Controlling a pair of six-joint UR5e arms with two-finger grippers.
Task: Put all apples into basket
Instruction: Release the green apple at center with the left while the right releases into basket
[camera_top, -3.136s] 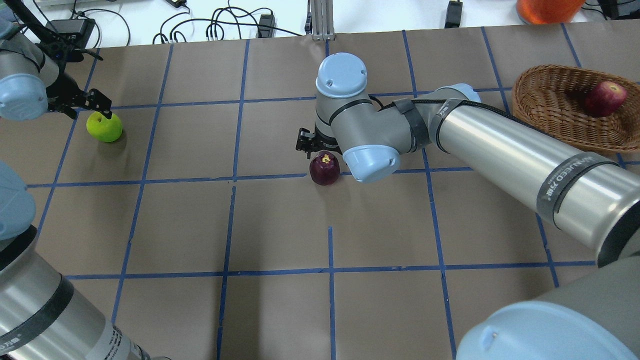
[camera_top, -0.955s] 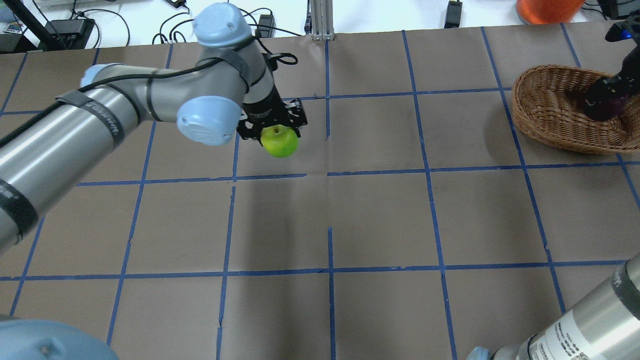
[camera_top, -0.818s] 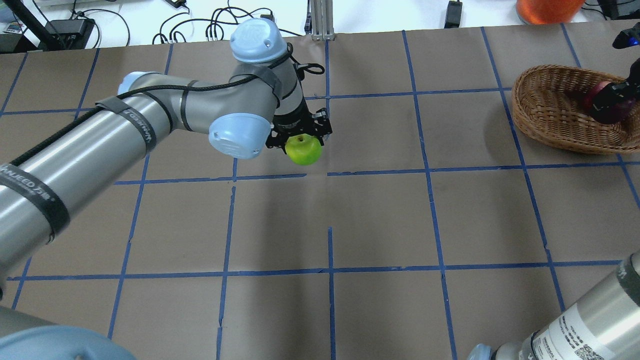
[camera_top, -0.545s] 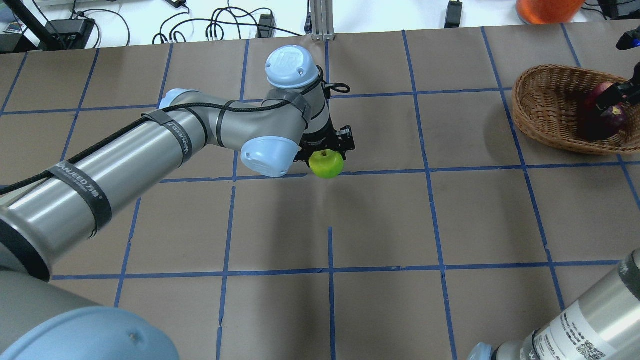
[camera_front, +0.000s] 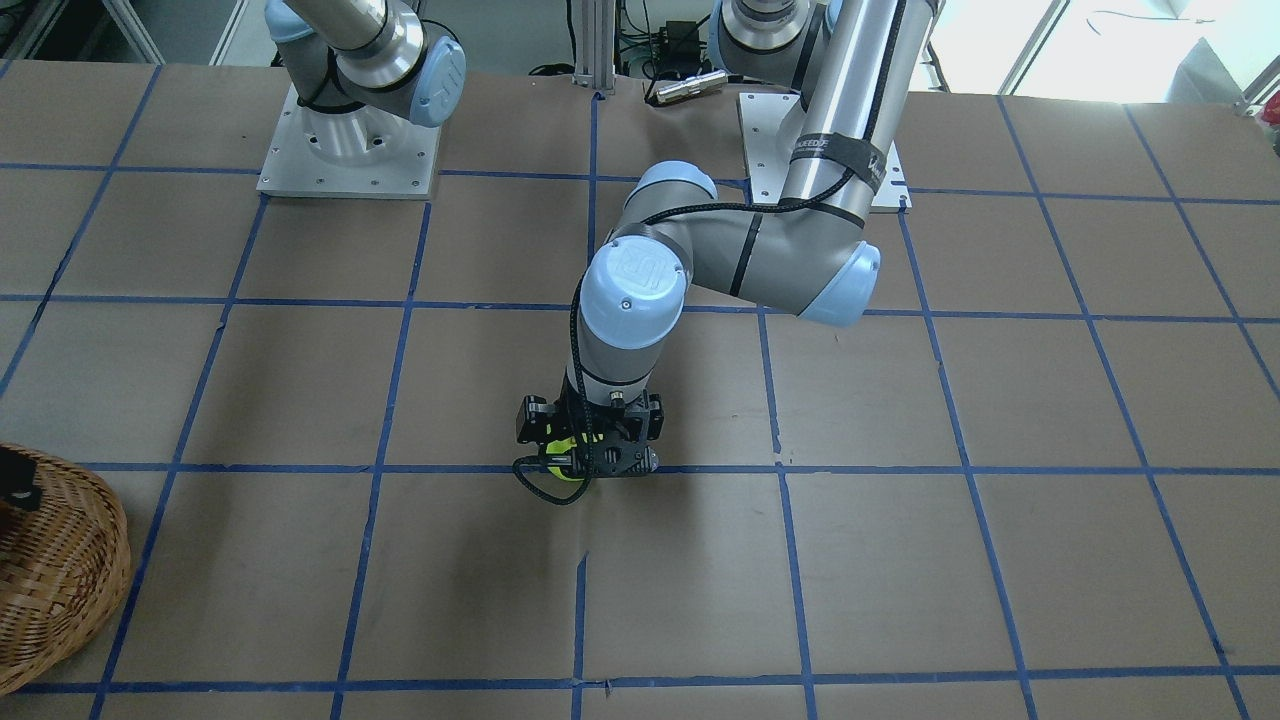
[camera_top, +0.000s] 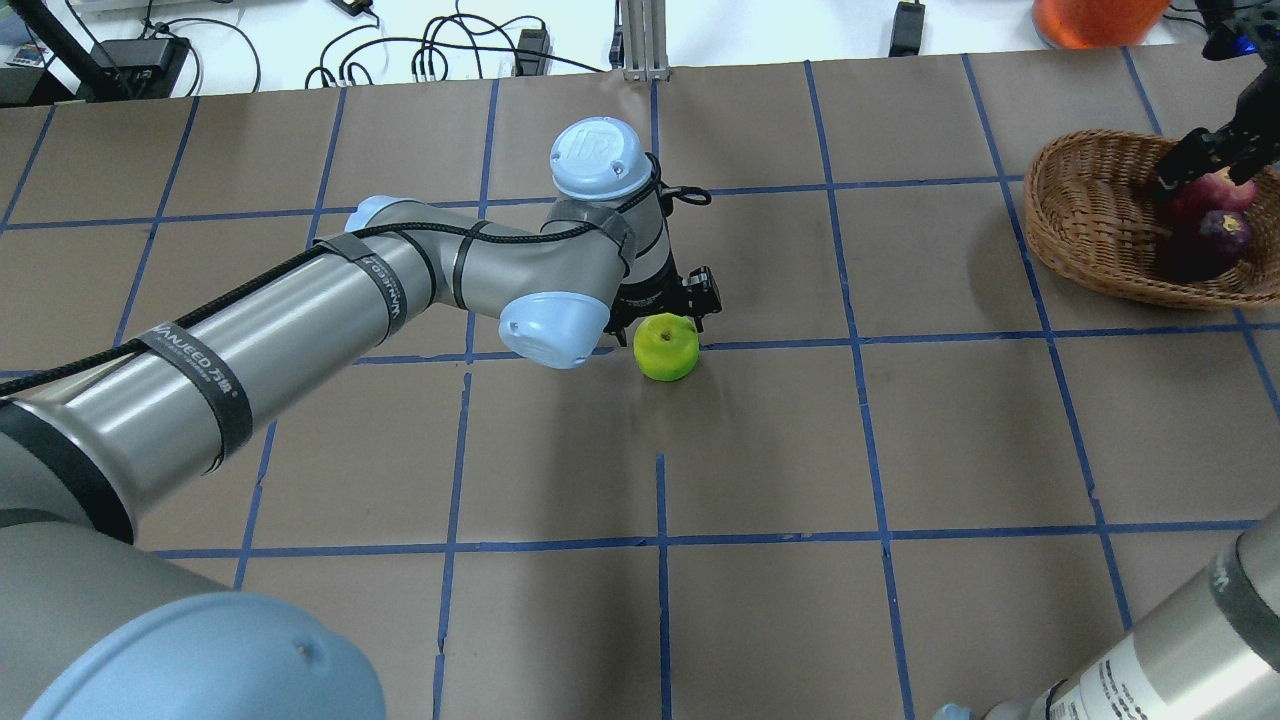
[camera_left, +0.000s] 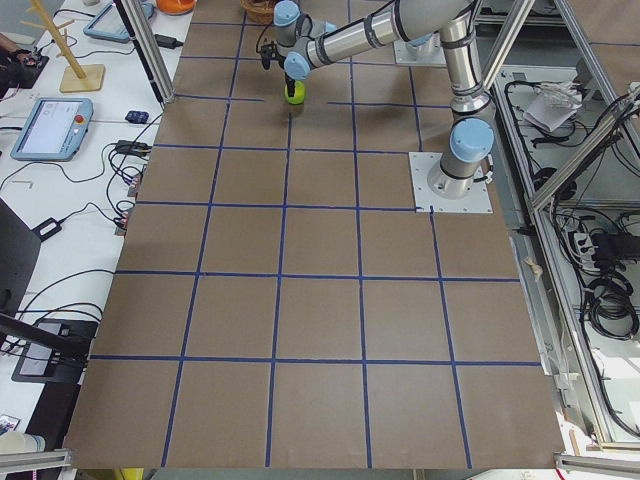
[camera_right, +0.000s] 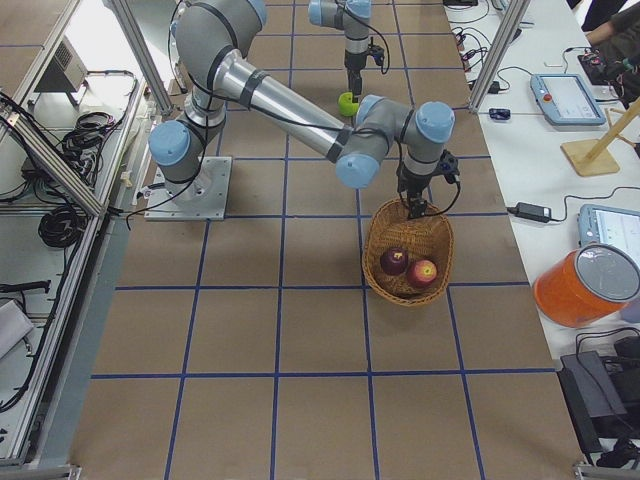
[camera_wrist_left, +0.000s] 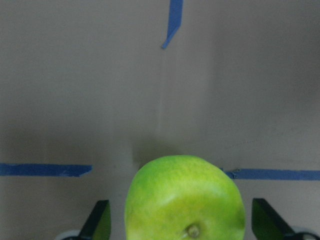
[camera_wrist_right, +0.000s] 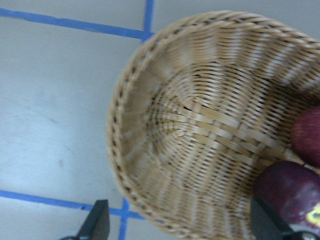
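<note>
Green apple (camera_top: 667, 347): mid-counter (camera_top: 800, 450), stem up, at a blue tape line (camera_top: 780, 342), well apart from the basket (camera_top: 1080, 190).

Left claw (camera_front: 586, 460): pointing straight down over the green apple. Fingers (camera_wrist_left: 100, 222) spread to either side, with slim gaps showing in the wrist view. Gripping nothing, as far as can be seen.

Right claw (camera_wrist_right: 177, 227): hovering over the basket, spread wide, empty.

Basket: at the counter's far right end. Holds the red apple (camera_right: 424, 271) and the purple apple (camera_right: 394, 261), close side by side against one wall.

Progress: two of three apples in; only the green one left.

Handling: probably firm and moderately heavy, with smooth, waxy skin that could slip. Round, so likely to roll if nudged, and liable to bruise under a hard squeeze.

Where to grip: from above, across the widest middle, with fingers on opposite sides and the stem between them.

Next move, as a judgement: either a fresh pinch by the left claw, or a clean lift away to leave room for the right arm.

Risk: a finger brushing the skin could set the apple rolling.
</note>
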